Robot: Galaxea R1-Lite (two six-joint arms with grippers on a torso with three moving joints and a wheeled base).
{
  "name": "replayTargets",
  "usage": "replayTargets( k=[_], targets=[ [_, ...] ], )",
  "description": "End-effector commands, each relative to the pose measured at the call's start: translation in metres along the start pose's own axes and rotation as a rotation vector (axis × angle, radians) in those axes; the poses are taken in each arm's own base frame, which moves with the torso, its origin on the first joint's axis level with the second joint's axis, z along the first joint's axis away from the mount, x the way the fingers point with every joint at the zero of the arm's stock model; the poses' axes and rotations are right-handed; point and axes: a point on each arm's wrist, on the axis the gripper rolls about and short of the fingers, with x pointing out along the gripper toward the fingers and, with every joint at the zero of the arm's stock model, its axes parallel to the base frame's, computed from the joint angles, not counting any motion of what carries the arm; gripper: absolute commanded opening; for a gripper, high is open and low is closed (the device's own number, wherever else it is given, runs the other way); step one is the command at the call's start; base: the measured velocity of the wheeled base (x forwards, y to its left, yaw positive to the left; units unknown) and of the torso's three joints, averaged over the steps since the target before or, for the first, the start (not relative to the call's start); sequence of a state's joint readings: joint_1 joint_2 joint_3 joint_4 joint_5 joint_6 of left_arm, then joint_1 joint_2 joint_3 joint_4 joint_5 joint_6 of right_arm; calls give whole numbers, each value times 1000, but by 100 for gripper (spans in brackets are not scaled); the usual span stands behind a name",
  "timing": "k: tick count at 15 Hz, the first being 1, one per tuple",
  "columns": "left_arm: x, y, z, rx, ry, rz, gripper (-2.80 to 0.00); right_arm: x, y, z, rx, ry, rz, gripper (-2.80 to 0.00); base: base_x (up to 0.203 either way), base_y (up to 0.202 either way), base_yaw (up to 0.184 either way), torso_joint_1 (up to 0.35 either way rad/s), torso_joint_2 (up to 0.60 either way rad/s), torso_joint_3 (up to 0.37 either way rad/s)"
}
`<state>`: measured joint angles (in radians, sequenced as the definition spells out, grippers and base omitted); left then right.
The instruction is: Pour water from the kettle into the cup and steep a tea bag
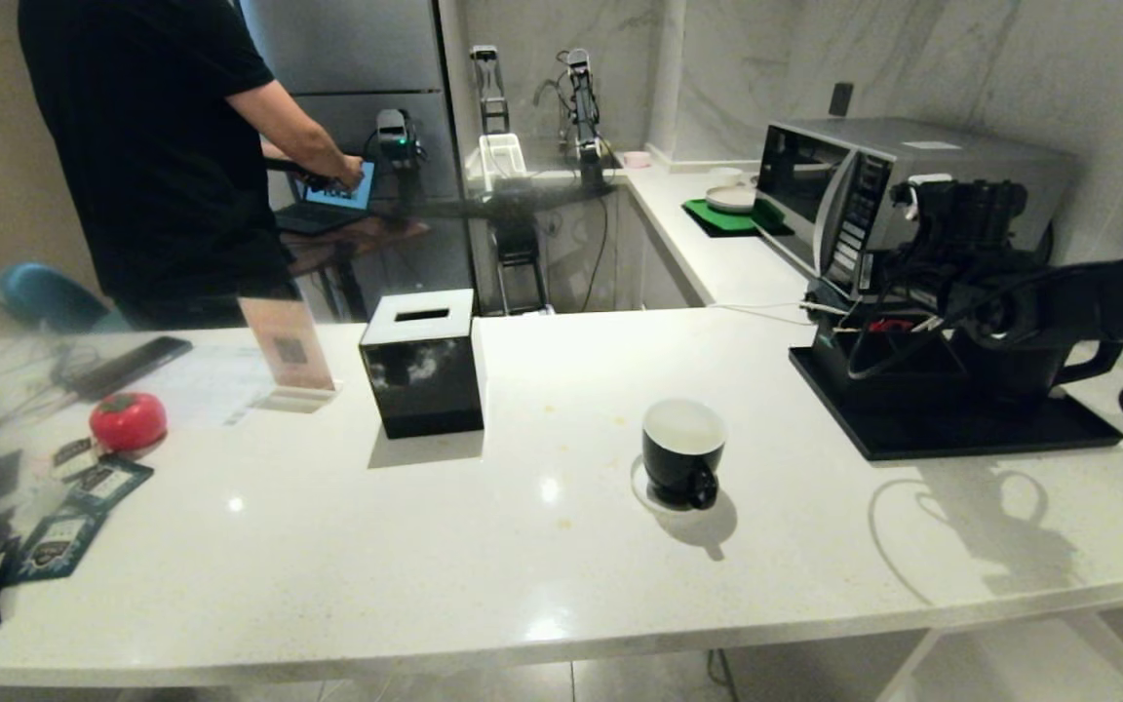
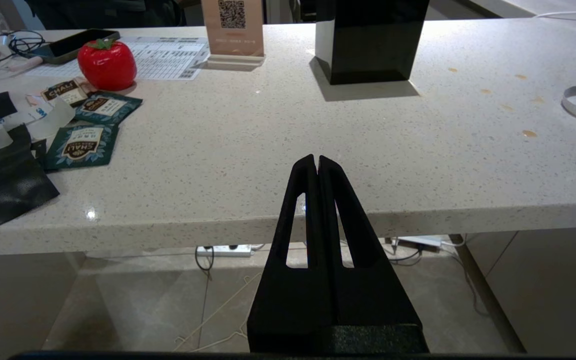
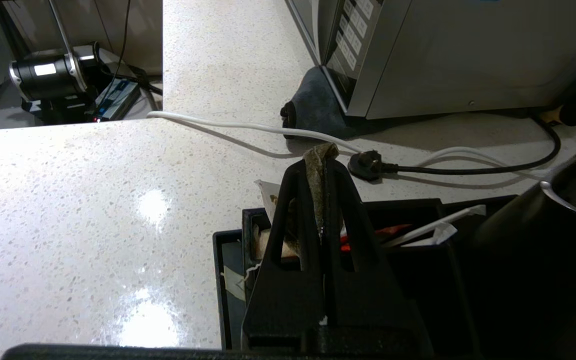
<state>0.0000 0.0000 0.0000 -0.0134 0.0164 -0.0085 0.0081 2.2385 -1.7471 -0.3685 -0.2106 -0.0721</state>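
tea bag point(image 3: 320, 161): pinched between the closed right gripper point(image 3: 320, 165) fingers; brownish, crumpled, mesh-like, top pokes out past the tips. Thin white string with a tag visible.
right gripper: over the black tray point(image 1: 961, 434) at the right of the counter point(image 1: 542, 546), above a small black box point(image 3: 398, 235) w/ packets and sticks, just beside the kettle point(image 1: 1020, 366).
cup point(image 1: 683, 450): on its white saucer point(image 1: 641, 489), mid counter, well apart from the tray. Black outside, white inside, handle toward the near edge; looks empty, no bag in it.
kettle: matte black, on the tray in front of the microwave point(image 1: 873, 185), mostly hidden by the arm; loop handle shows on its right.
progress: early, judging by the layout. Bag in hand; carry to cup, pour and steep all left.
left gripper point(image 2: 317, 161): shut, empty, parked above the counter's near edge.
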Motion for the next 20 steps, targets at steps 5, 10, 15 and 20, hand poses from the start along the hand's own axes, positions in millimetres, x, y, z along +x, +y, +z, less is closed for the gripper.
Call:
replayTargets(
  k=[5,10,15,20],
  targets=[
    [0,0,0,-1,1,1,-280,-35,2,23,5,-39,21,-280,0,0,0,0,0,0],
    [0,0,0,-1,1,1,-280,-61,2,36,13,-75,38,-280,0,0,0,0,0,0],
    [0,0,0,-1,1,1,-280,-89,-7,56,33,-123,38,-280,0,0,0,0,0,0],
    [0,0,0,-1,1,1,-280,-108,-13,74,45,-173,61,-280,0,0,0,0,0,0]
  ],
)
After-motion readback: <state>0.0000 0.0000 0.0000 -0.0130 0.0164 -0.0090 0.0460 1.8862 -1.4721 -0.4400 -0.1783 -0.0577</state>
